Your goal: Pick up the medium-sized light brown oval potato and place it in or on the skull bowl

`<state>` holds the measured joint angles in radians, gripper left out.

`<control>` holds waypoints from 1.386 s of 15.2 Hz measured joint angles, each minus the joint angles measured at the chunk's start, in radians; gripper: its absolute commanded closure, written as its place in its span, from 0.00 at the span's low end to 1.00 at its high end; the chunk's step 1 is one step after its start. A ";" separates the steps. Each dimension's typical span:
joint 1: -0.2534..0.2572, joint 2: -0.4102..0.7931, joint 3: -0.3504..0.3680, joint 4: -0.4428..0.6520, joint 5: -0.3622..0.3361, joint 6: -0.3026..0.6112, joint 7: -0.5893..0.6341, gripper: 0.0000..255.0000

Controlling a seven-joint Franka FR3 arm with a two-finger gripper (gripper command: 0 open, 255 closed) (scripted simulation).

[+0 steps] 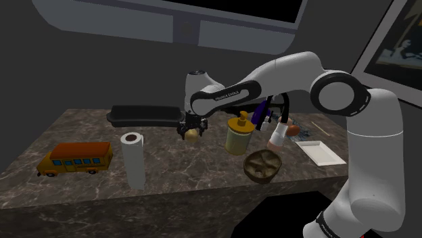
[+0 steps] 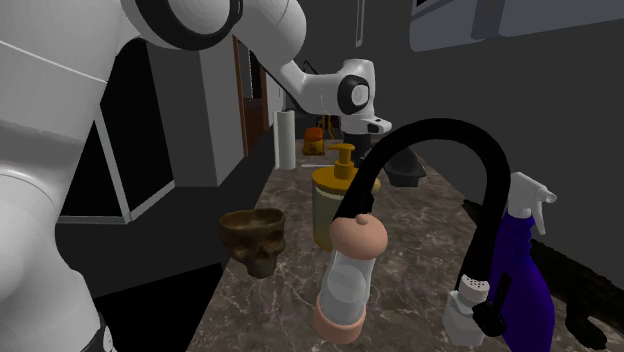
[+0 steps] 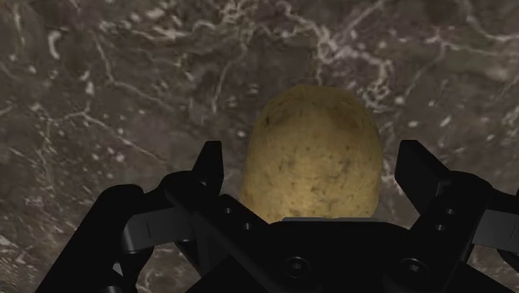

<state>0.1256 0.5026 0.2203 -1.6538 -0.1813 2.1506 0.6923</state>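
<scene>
Step in hand: grasp. The gripper (image 3: 312, 160) has its fingers apart, straddling the potato (image 3: 316, 137) on the counter (image 3: 125, 75), with a gap on each side. Next move: close, lift, and carry toward 4 o'clock in the shoulder view to the bowl (image 1: 262, 165). The wrist view shows the finger gaps; the shoulder view shows the route.

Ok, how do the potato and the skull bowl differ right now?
Colour: the potato is pale yellow-brown, the skull bowl dark brown. Shape: the potato is a smooth solid oval, the skull bowl hollow and open-topped. Place: the potato lies inside the open gripper, ungripped; the skull bowl stands free. Both are brownish.
</scene>
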 measured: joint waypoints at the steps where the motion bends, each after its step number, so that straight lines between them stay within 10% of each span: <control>1: 0.000 0.001 0.000 0.000 0.000 0.001 0.000 0.00; 4: 0.000 0.001 0.000 0.000 0.000 0.002 0.000 0.00; 5: 0.000 0.001 0.000 0.000 0.000 0.002 0.000 1.00; 21: -0.003 -0.026 0.004 0.027 0.009 -0.051 -0.010 1.00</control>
<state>0.1223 0.4769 0.2246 -1.6267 -0.1721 2.0994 0.6827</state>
